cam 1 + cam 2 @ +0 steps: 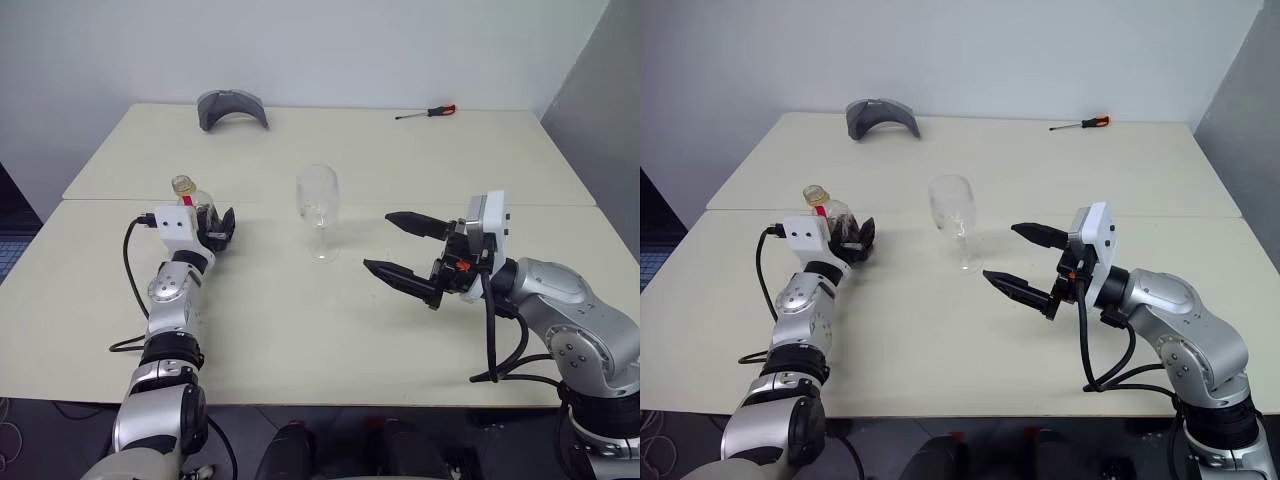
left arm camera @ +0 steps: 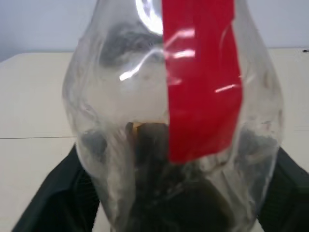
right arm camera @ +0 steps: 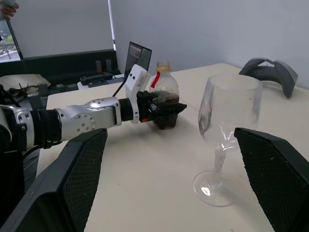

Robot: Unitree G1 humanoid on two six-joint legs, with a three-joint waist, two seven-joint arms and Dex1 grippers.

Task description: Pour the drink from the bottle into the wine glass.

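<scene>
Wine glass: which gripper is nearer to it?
Right. The right gripper hangs open just beside the wine glass; the left gripper is farther off, around the bottle.

Silver arms, black cables, white wrist boxes, black claws.

Two cream tables [image 1: 300, 330] butted together, seam across mid-frame; plain white wall [image 1: 300, 40] across top; grey panel [image 1: 600, 90] at upper right; dark floor at left edge.
</scene>
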